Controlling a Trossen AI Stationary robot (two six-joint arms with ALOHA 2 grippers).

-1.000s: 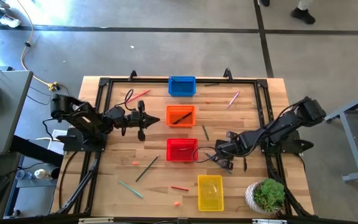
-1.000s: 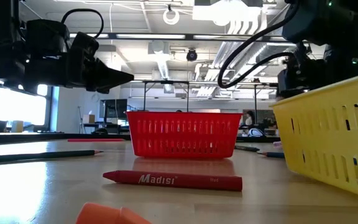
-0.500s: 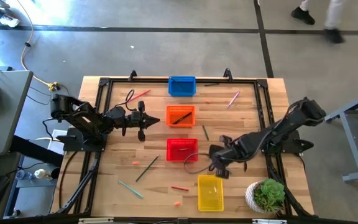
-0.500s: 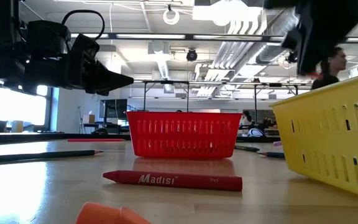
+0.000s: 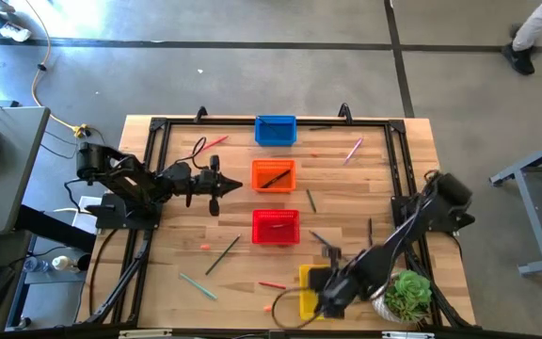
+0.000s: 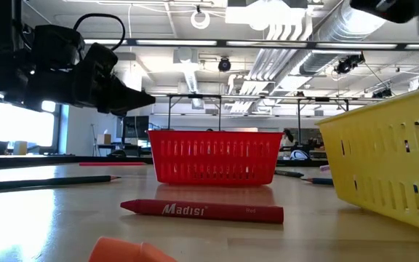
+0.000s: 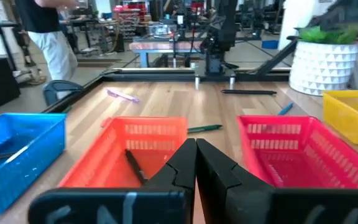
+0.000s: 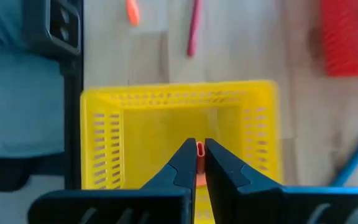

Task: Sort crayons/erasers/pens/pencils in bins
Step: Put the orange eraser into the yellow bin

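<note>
High view: four bins in a column on the table (image 5: 167, 273) – blue bin (image 5: 275, 130), orange bin (image 5: 273, 175), red bin (image 5: 276, 227), yellow bin (image 5: 310, 276). Orange holds a dark stick; many sticks and an eraser (image 5: 268, 307) lie loose, so sorting looks barely begun. Right end effector (image 5: 326, 299) over yellow; left end effector (image 5: 236, 185) waits beside orange.
Low view: red crayon (image 6: 202, 210), lettering legible only here.
Left wrist view: fingers pressed together, empty.
Right wrist view: right end effector (image 8: 197, 155) pinching a small orange-red piece above the yellow bin (image 8: 104, 149), hidden elsewhere
</note>
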